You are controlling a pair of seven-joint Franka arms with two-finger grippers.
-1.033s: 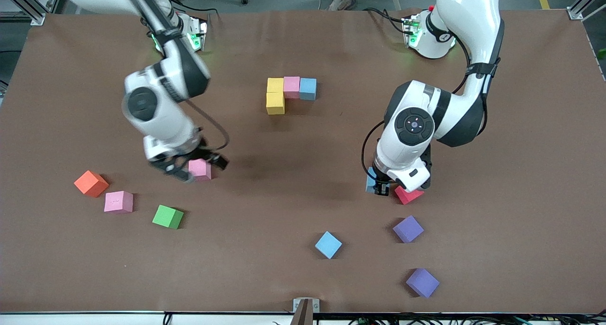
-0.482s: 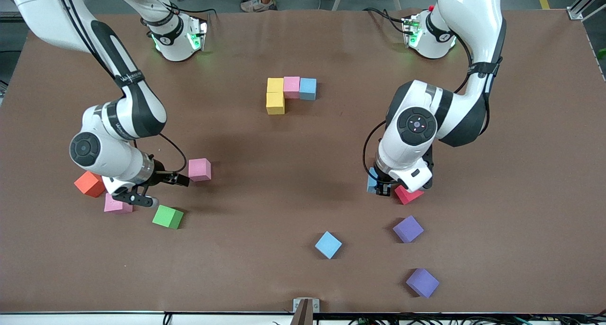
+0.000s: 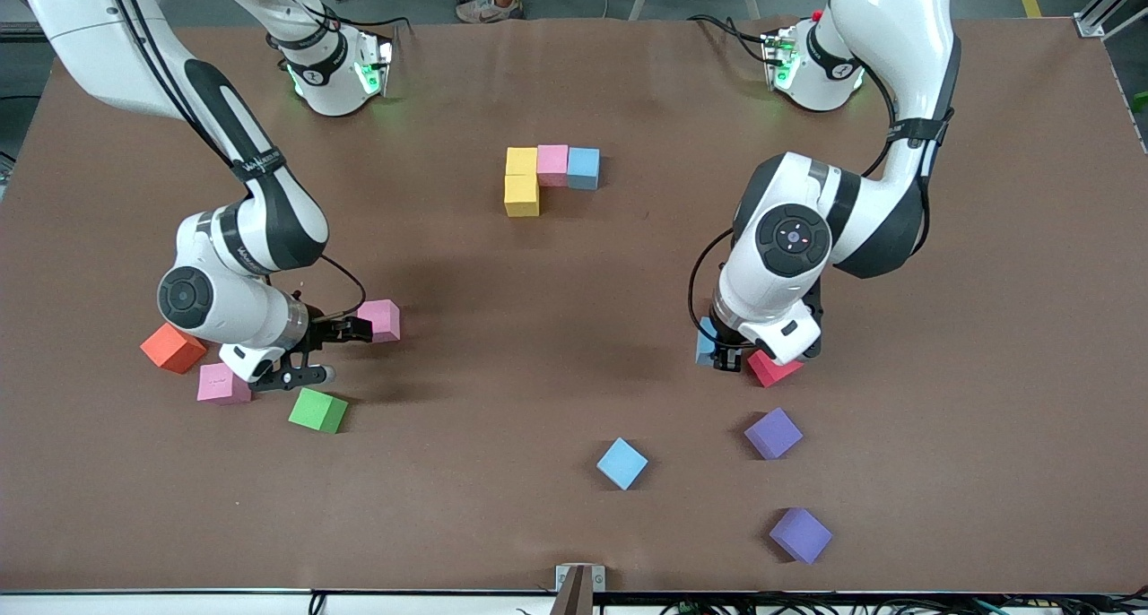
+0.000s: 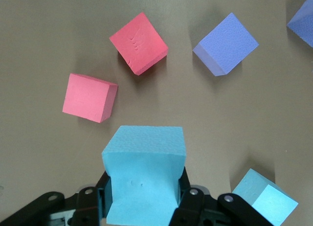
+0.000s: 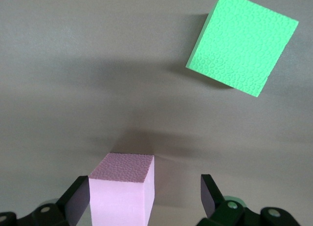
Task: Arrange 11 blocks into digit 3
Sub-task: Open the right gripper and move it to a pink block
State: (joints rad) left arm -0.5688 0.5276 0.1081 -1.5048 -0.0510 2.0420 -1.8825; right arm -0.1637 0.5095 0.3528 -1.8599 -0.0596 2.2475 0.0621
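Four blocks form a start of the digit 3: yellow, pink and light blue in a row, with a second yellow nearer the front camera. My left gripper is shut on a light blue block, well above the table beside a red block. My right gripper is open and low. A loose pink block sits by one finger, ungripped. A green block lies close by.
An orange cube and another pink block lie by the right arm's wrist. A light blue block and two purple blocks lie nearer the front camera. A second red block shows under the left hand.
The right gripper left the pink block on the table, swung off toward the orange cube, then came back until one finger is beside the pink block. The left gripper has barely moved.
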